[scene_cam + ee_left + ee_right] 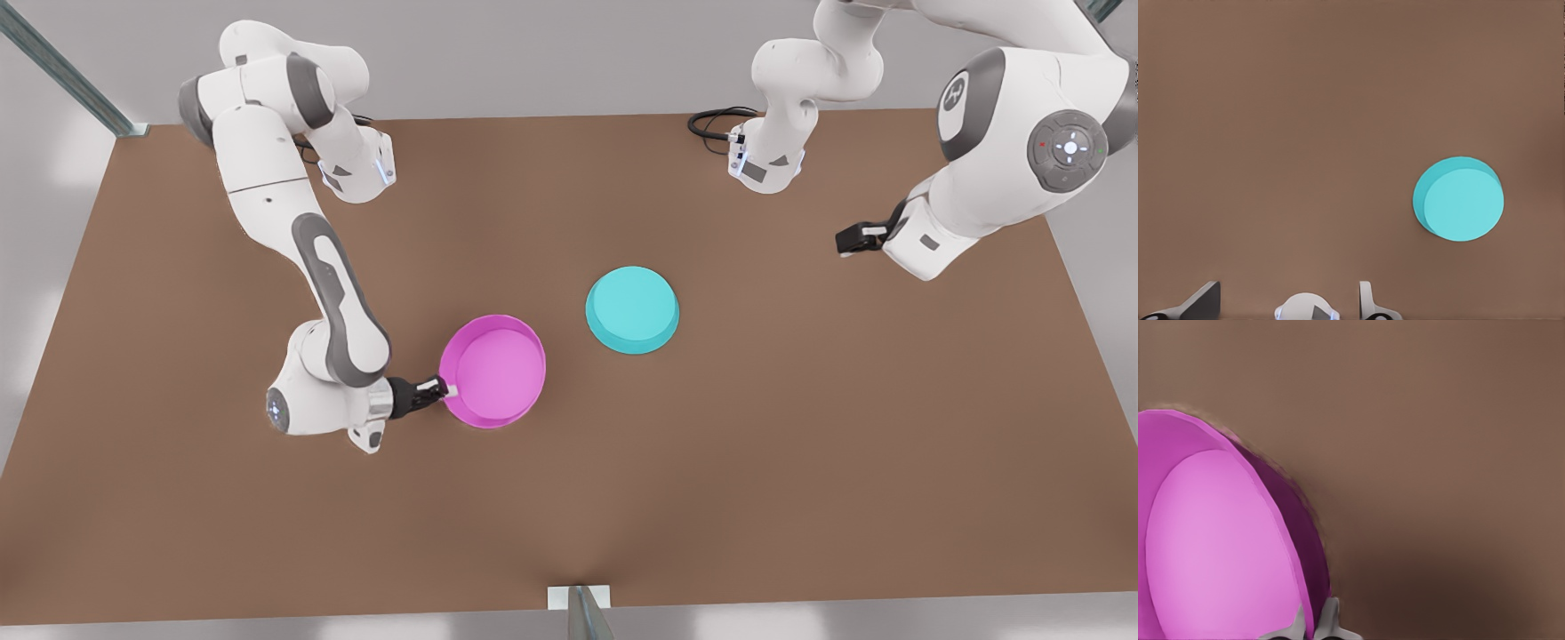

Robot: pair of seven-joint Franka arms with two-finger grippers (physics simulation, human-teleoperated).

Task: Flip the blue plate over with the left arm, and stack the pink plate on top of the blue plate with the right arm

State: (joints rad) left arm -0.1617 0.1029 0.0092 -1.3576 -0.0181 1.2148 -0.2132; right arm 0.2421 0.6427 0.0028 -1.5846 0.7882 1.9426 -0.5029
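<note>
Front view: we see the pink plate (493, 371) right side up, lighter inside facing up, left of centre on the brown worktop (800, 444). The right gripper (442, 388) sits at its rim on the front view's left, fingers pinching the rim wall. Right wrist view confirms it: the two light fingertips (1329, 620) are closed on either side of the pink plate's (1218, 547) rim, one inside and one outside. From there the plate looks tilted against the worktop; we cannot tell if it is lifted clear.

The blue plate (632, 309) lies upside down, flat bottom up, near the worktop's middle, just to the front view's right of the pink one and apart from it. Nothing touches it.

The left gripper (849, 239) hangs raised near the front view's right edge, well apart from both plates. In the left wrist view its fingers (1366, 301) are spread wide with nothing between them, and the blue plate (1459, 199) lies farther off on bare worktop.
</note>
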